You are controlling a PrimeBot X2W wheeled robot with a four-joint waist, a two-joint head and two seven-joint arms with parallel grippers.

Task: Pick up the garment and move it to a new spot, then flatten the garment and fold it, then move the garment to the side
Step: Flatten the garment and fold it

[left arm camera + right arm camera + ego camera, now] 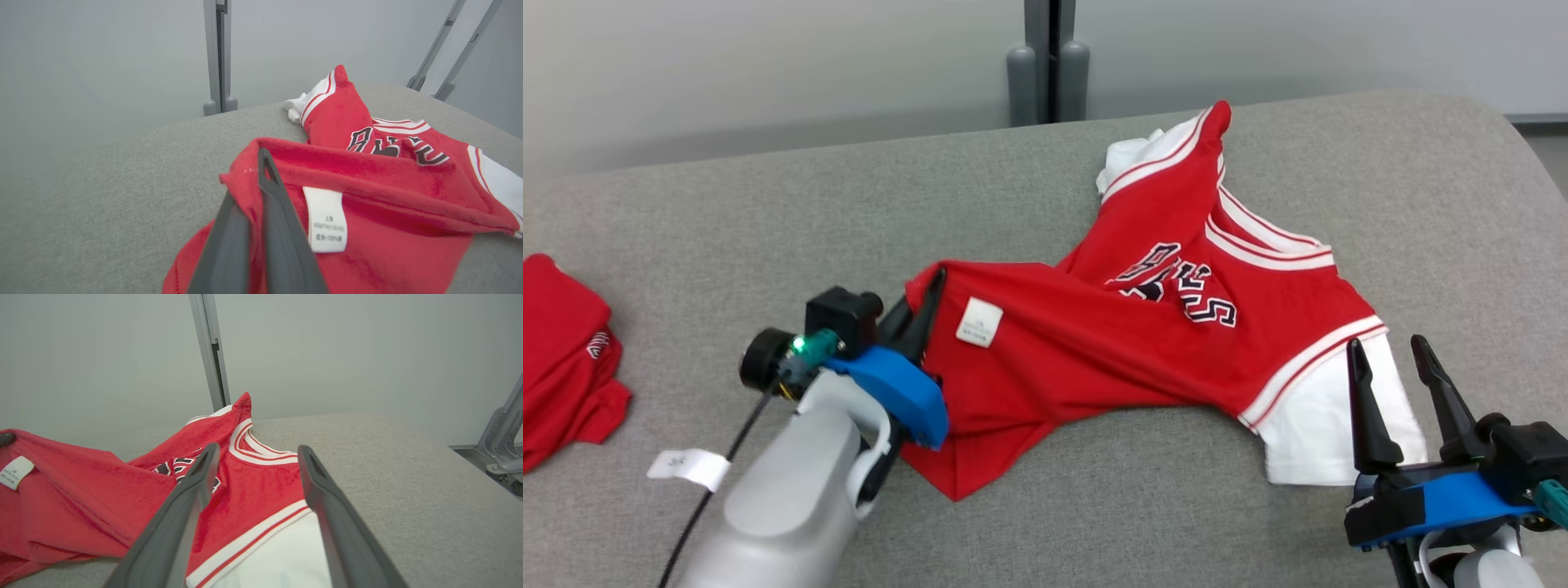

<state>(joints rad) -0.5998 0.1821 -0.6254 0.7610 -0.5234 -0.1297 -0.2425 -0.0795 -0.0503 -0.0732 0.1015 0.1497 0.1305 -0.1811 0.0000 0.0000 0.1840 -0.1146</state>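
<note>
The garment (1094, 343) is a red jersey with white trim, white sleeves and dark lettering, lying crumpled across the grey cushion (1029, 188). My left gripper (925, 304) is shut on the garment's left hem corner, which is lifted off the surface; red cloth (367, 228) wraps its fingers (282, 245) beside a white care label (325, 218). My right gripper (1392, 359) stands open over the white sleeve (1331, 425) at the garment's right edge, fingers (179, 522) spread either side of the trim (253, 535), with nothing between them.
A second red garment (564, 359) lies bunched at the cushion's far left edge, with a white tag (689, 468) near it. Grey metal posts (1049, 65) stand behind the cushion against a pale wall. Bare cushion stretches along the front and far right.
</note>
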